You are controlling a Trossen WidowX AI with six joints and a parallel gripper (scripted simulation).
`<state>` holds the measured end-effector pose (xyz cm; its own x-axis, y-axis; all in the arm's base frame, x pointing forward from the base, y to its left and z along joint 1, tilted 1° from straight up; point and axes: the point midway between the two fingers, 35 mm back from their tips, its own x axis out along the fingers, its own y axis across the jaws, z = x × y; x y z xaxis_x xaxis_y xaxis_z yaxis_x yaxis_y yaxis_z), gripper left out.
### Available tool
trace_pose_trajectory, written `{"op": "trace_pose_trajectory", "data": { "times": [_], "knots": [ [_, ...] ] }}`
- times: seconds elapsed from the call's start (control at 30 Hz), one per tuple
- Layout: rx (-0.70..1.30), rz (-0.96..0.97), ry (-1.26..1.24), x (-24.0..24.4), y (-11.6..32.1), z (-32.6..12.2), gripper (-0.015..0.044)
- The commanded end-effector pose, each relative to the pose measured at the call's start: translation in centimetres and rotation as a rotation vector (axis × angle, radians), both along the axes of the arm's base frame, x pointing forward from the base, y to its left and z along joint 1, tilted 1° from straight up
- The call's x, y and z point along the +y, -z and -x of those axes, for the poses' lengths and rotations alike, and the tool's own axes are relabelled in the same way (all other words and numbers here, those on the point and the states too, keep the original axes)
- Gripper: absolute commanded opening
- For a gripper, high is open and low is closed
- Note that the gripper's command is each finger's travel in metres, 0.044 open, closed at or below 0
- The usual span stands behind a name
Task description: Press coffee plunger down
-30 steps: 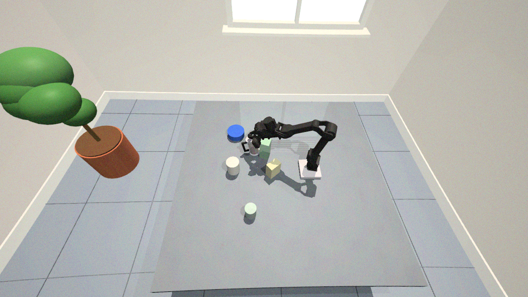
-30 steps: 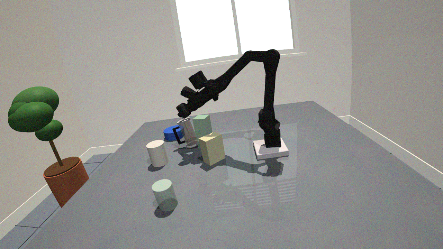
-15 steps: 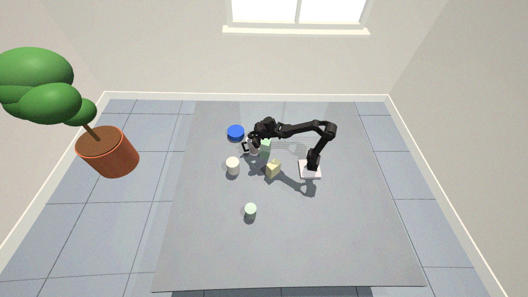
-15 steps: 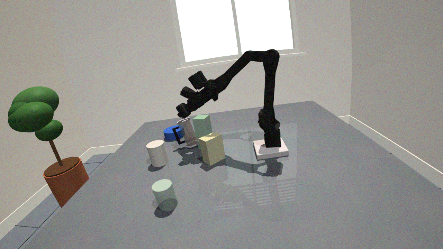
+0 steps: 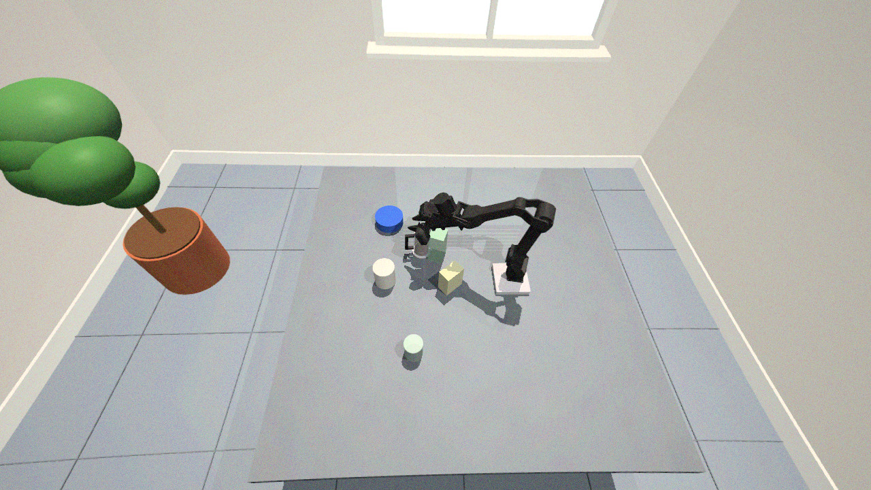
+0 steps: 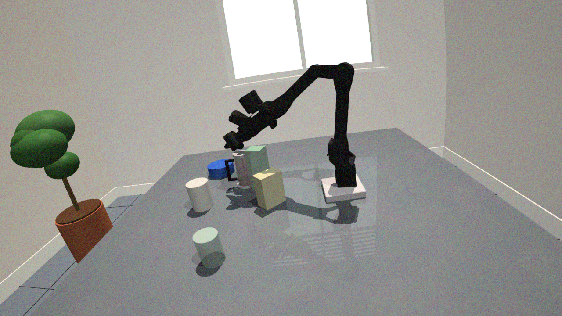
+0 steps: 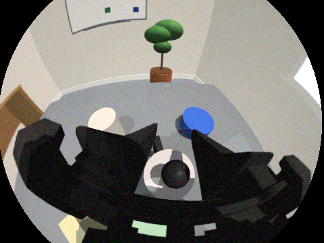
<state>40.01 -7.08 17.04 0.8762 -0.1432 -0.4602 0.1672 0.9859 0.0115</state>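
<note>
Upright near mid-table: press [image 6: 243, 169], a clear cylinder with a black handle on the side away from the arm base, foot flat on the table [image 6: 393, 243]. Knob [image 7: 175, 174] of the plunger low, close over the pale lid in the wrist view. Directly above it, gripper [image 6: 234, 143], pointing steeply down, jaws about half open, one finger [image 7: 121, 153] on each side of the knob with a visible gap both ways; nothing held. Whether the fingertips touch the lid: cannot tell.

Just beside the press, on the arm-base side: tall green box [image 6: 257, 158], touching or nearly so. In front of that, toward the exterior camera: yellow box [image 6: 269, 188], near but apart from the press. Behind the press, by the handle: flat blue disc [image 6: 217, 169]. Off to the handle side and nearer the camera: cream cylinder [image 6: 199, 194], standing, clear of the press. Well apart, toward the near table edge: pale green cylinder [image 6: 208, 246], upright.

Farther out: arm [image 6: 337, 113] arched high from a white base plate [image 6: 344, 192], past the boxes. Beyond the table's edge: potted tree [image 6: 63, 184] on the tiled floor, and a bright window [image 6: 298, 35] in the far wall.
</note>
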Motion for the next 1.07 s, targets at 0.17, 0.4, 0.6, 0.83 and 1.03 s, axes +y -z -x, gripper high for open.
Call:
{"op": "trace_pose_trajectory", "data": {
  "times": [0.17, 0.4, 0.6, 0.83, 1.03],
  "knots": [
    [0.001, 0.0, 0.0, 0.0, 0.0, 0.0, 0.0431],
    [0.007, -0.003, 0.002, 0.0, -2.4, 0.8, 0.044],
    [0.02, -0.009, 0.007, 0.2, -7.8, 3.7, 0.044],
    [0.02, -0.009, 0.007, 0.2, -7.3, 3.7, 0.044],
    [0.02, -0.009, 0.007, 0.2, -7.3, 3.7, 0.044]
  ]
}}
